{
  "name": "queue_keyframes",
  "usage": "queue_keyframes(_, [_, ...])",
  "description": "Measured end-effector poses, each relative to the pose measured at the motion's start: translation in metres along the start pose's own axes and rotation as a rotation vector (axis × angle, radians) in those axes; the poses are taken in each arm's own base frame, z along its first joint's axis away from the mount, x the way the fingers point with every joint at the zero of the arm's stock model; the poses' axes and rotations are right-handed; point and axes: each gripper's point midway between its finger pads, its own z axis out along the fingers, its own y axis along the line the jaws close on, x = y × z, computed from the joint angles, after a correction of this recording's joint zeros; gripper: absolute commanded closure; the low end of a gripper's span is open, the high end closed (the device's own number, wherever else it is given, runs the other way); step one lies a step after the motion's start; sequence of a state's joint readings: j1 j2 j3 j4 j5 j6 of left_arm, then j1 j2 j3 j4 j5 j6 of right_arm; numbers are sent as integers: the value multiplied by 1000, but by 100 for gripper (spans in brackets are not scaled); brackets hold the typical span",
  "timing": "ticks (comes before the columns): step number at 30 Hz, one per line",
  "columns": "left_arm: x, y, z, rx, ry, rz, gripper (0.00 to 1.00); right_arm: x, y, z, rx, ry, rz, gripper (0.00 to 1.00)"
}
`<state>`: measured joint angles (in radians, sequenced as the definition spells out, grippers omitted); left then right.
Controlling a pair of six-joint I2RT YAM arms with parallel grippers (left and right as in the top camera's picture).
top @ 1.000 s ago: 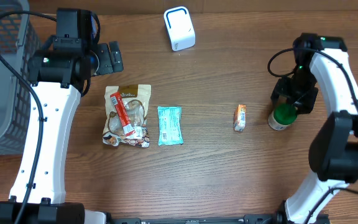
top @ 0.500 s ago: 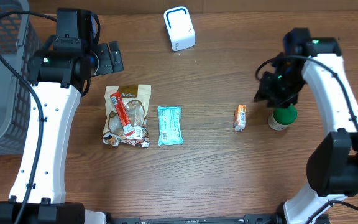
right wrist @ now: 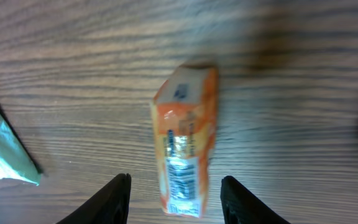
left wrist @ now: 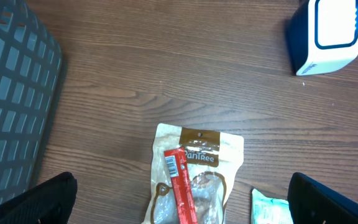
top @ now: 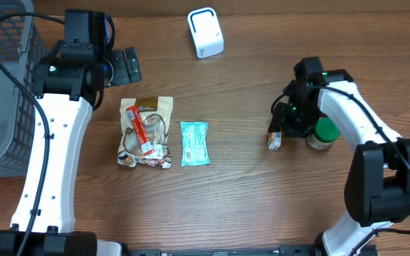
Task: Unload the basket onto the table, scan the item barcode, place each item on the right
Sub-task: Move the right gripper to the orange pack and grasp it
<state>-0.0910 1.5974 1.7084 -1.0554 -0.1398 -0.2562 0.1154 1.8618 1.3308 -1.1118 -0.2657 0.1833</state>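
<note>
Wooden table (top: pixel 248 199): right claw (right wrist: pixel 178 198) spread apart, packet (right wrist: pixel 185 137) lying between its fingers, seemingly untouched. Left claw (top: pixel 123 65) gapes wide. Scanner (top: pixel 205 32) sits well beyond; grasping and scanning are both left.

Even bright light; soft shadows; orange packet (right wrist: pixel 185 140) blurred, right wrist view.

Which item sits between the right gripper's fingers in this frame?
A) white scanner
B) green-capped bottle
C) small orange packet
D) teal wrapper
C: the right wrist view shows the small orange packet lying between the open fingers of the right gripper, with neither finger touching it.
</note>
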Motion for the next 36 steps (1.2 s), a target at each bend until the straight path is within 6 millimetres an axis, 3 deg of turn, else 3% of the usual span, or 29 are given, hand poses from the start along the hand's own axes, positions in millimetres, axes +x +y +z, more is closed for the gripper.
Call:
queue_keyframes(9, [0,0,0,0,0,0,0,17,55,7,-217,51,-156,50])
queue_keyframes(15, [0,0,0,0,0,0,0,18,73,9,-270,38,-219,51])
queue_keyframes(20, [0,0,0,0,0,0,0,10,69,8,-268,17,-185,51])
queue_keyframes(27, [0,0,0,0,0,0,0,2,39,12,-103,-11,-78,59])
queue_keyframes(36, [0,0,0,0,0,0,0,2,11,26,22,-36,5,59])
